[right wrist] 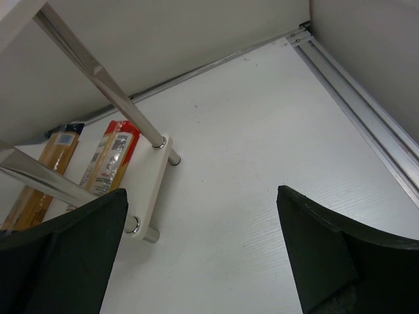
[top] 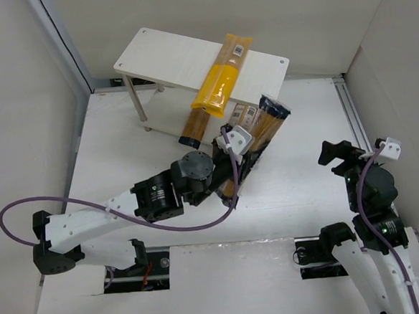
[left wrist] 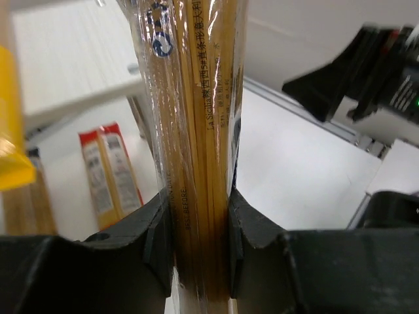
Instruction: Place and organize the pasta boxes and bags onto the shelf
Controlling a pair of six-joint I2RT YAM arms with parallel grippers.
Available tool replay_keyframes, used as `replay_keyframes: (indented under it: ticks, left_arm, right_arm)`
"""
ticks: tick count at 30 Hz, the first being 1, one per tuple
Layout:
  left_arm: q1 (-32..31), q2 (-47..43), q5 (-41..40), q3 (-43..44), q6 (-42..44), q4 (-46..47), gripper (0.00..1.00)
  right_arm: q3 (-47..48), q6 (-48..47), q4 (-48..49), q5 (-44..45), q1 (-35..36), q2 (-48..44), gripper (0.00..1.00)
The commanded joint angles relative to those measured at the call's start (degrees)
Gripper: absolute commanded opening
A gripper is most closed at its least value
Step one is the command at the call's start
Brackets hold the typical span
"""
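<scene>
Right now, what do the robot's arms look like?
Both arms are white tubes joined by round black motors. The left arm has a long purple cable; the right arm has one too, plus a tiny green light. Each wrist carries a small white camera block, and the fingers are chunky, black and wedge-shaped.

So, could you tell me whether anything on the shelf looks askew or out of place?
Yes: the yellow bag lies slightly slanted across the top of the shelf, its near end hanging over the front edge, so it looks precarious. Nothing looks spilled or torn.
</scene>
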Motion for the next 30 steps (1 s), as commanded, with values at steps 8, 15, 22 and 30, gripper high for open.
replay_keyframes:
  ticks: [8,15,22,30]
  left_arm:
    - [15.87,5.01,-9.52,23.49,14.14,8.24,0.00]
    - [34.15,13.36,-1.27,38.07,12.57,4.11,0.00]
    - [47.52,30.31,16.04,58.81,12.11,-6.51,0.00]
    - [50.16,41.67,18.69,68.59,14.50,-10.66,0.00]
  right_arm:
    - [0.50,-0.23,4.21,-0.05,0.58,2.87,1.00]
    - [1.03,-0.76,4.21,-0.05,0.58,6.12,1.00]
    - [1.03,-1.29,3.68,-0.05,0.58,6.13,1.00]
    - [1.03,-1.29,4.21,1.09,0.58,6.73,1.00]
